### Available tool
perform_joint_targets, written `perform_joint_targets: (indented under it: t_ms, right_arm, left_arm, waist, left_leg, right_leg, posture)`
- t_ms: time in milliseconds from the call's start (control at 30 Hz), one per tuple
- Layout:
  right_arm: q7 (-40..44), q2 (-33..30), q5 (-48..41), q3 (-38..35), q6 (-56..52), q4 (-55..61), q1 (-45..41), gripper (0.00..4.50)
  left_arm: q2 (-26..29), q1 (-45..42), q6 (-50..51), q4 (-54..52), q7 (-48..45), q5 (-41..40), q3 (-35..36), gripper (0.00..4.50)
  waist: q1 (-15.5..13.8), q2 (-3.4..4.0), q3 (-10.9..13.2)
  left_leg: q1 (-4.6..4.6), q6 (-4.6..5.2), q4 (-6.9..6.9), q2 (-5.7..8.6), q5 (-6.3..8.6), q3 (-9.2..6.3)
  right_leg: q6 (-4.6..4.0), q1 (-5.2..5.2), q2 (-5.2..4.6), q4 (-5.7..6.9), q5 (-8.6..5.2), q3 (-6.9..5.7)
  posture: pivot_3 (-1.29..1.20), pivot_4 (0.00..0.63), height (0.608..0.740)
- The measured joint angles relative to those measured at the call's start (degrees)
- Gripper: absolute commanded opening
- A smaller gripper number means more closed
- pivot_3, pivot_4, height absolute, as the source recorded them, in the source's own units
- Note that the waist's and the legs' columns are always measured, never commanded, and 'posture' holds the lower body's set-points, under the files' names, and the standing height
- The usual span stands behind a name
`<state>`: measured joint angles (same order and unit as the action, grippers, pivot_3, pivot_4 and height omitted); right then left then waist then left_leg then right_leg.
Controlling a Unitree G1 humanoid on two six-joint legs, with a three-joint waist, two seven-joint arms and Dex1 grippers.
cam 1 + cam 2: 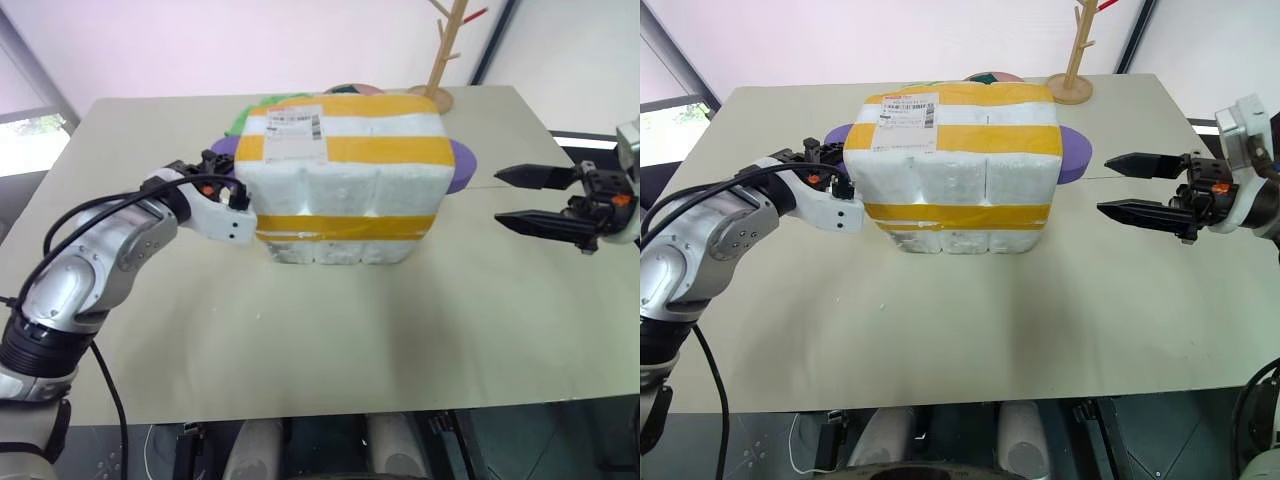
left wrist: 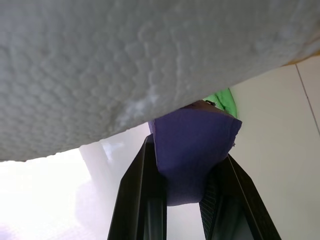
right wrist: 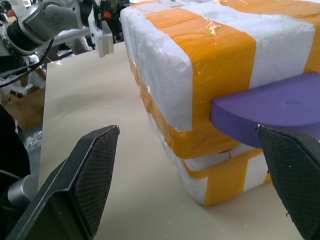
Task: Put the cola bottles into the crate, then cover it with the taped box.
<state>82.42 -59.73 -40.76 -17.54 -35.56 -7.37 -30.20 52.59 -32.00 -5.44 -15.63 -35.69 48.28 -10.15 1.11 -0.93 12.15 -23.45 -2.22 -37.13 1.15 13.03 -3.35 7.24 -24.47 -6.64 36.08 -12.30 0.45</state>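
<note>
We see the large white foam box point(image 1: 345, 175) wrapped in broad yellow tape stripes, standing upright at centre frame on the table, its white shipping label point(image 1: 293, 125) on the upper left end, seated over a low yellow-banded foam base.

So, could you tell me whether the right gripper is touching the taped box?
Apart. In the right eye view, bare table lies between the open right gripper and the taped box.

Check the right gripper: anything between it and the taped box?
Nothing visible on the table between them. The right gripper, open, points at the taped box from its right side across a bare gap. A purple piece sticks out at that end of the box.
</note>
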Motion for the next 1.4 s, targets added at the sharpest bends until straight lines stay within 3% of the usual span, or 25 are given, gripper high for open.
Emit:
perform_joint_targets:
  t_ms: [33, 300, 333, 500, 633, 733, 867, 1000, 1100, 1133, 1267, 1400]
  right_arm:
    - [-0.1, 0.0, 0.0, 0.0, 0.0, 0.07, 0.23, 4.5]
    - [-1.01, 0.0, -0.02, -1.05, 0.56, 0.93, 1.95, 4.5]
    - [-1.1, 0.01, 0.01, -1.05, 0.66, 0.94, 2.06, 4.5]
    - [-1.29, 0.04, 0.5, -1.01, 1.95, 0.69, 2.6, 4.5]
    - [-1.27, 0.07, 1.23, -0.94, 2.75, -0.44, 2.73, 4.5]
    - [-1.14, 0.07, 1.81, -0.91, 3.44, -1.45, 2.8, 4.5]
    - [-0.93, 0.07, 2.13, -0.9, 3.67, -2.03, 2.85, 4.5]
    - [-0.4, 0.07, 2.4, -0.93, 4.09, -2.28, 3.44, 4.5]
    - [-0.3, 0.04, 2.87, -1.07, 4.93, -2.69, 5.19, 4.5]
    - [-0.31, 0.12, 3.44, -0.94, 5.25, -2.99, 5.75, 4.5]
    - [-0.47, 0.27, 4.29, -0.99, 6.63, -3.3, 7.39, 4.5]
    - [-0.49, 0.55, 4.81, -1.3, 8.56, -3.85, 9.02, 4.5]
  left_arm:
    - [0.05, 0.0, -0.51, 0.22, 0.44, 0.39, -0.01, 0.28]
    - [-1.05, 2.52, -1.15, 0.85, -0.14, -0.78, 0.44, 4.34]
    - [-1.56, 3.11, -0.52, 0.64, -0.7, -1.87, 0.82, 4.47]
    - [-5.42, 7.6, 6.1, -5.42, -4.58, -11.09, 7.22, 4.47]
    - [-5.19, 15.6, 10.6, -10.95, -9.26, -20.83, 17.97, 4.47]
    - [-5.29, 20.09, 15.96, -11.85, -13.91, -31.04, 26.44, 4.47]
    - [-5.01, 19.78, 27.87, -11.51, -21.73, -49.71, 38.81, 4.47]
    - [-1.98, 11.59, 49.43, -8.5, -26.27, -70.34, 44.56, 4.47]
    - [-1.08, -1.19, 61.76, -2.62, -24.54, -81.74, 45.44, 4.47]
    - [-2.11, -9.0, 64.94, 1.22, -21.86, -84.57, 44.92, 4.47]
    - [-10.61, -28.08, 66.8, 11.25, -12.34, -86.64, 39.27, 4.47]
    - [-18.24, -32.81, 62.43, 18.09, -9.24, -83.77, 28.14, 4.47]
  waist:
    - [-0.02, 0.0, 0.0]
    - [-0.17, 0.0, 0.0]
    - [-0.18, 0.0, 0.0]
    - [-0.12, 0.0, 0.0]
    - [0.19, 0.0, 0.0]
    - [-0.02, 0.0, 0.0]
    - [-0.38, 0.0, 0.0]
    - [-0.38, -0.02, -0.01]
    - [-0.36, -0.04, -0.01]
    - [-0.44, -0.08, -0.02]
    - [-0.41, -0.12, -0.05]
    - [-0.07, -0.12, -0.05]
  left_leg:
    - [0.0, 0.0, 0.0, 0.0, 0.0, 0.0]
    - [0.0, 0.0, -0.01, 0.0, 0.0, 0.0]
    - [0.0, 0.0, -0.01, 0.0, 0.0, 0.0]
    - [0.0, 0.0, -0.02, 0.0, 0.0, -0.01]
    - [0.06, 0.0, 0.01, -0.02, 0.0, 0.01]
    - [0.05, 0.0, -0.02, -0.03, 0.0, 0.01]
    - [0.05, 0.0, -0.1, -0.01, 0.0, 0.0]
    - [0.06, 0.0, -0.12, -0.01, 0.0, -0.05]
    - [0.08, 0.0, -0.15, 0.0, 0.0, -0.08]
    - [0.08, -0.01, -0.19, 0.0, 0.0, -0.13]
    - [0.23, -0.02, -0.21, 0.05, -0.01, -0.12]
    - [0.26, -0.02, -0.15, 0.05, -0.01, -0.11]
  right_leg:
    - [0.0, 0.0, 0.0, 0.0, 0.0, 0.0]
    - [0.0, 0.02, 0.0, 0.0, 0.0, 0.0]
    - [0.0, 0.02, 0.0, 0.0, 0.0, 0.0]
    - [0.0, 0.01, 0.0, 0.0, 0.0, 0.0]
    - [-0.01, 0.02, 0.0, 0.01, -0.01, 0.01]
    - [-0.02, 0.02, 0.0, 0.0, -0.01, 0.0]
    - [-0.02, 0.12, -0.01, -0.03, -0.01, 0.0]
    - [0.01, 0.15, 0.0, -0.01, -0.02, -0.03]
    - [0.04, 0.21, 0.02, 0.0, -0.02, -0.04]
    - [0.05, 0.24, 0.03, 0.01, -0.02, -0.07]
    - [0.16, 0.5, 0.02, -0.08, 0.04, -0.05]
    - [0.16, 0.49, 0.04, -0.1, 0.04, -0.03]
  posture:
    - [0.0, 0.15, 0.74]
    - [0.0, 0.15, 0.74]
    - [0.0, 0.15, 0.74]
    - [0.0, 0.15, 0.74]
    - [0.0, 0.15, 0.74]
    - [0.0, 0.15, 0.74]
    - [0.0, 0.15, 0.74]
    - [0.0, 0.15, 0.74]
    - [0.0, 0.15, 0.74]
    - [0.0, 0.15, 0.74]
    - [0.0, 0.15, 0.74]
    - [0.0, 0.15, 0.74]
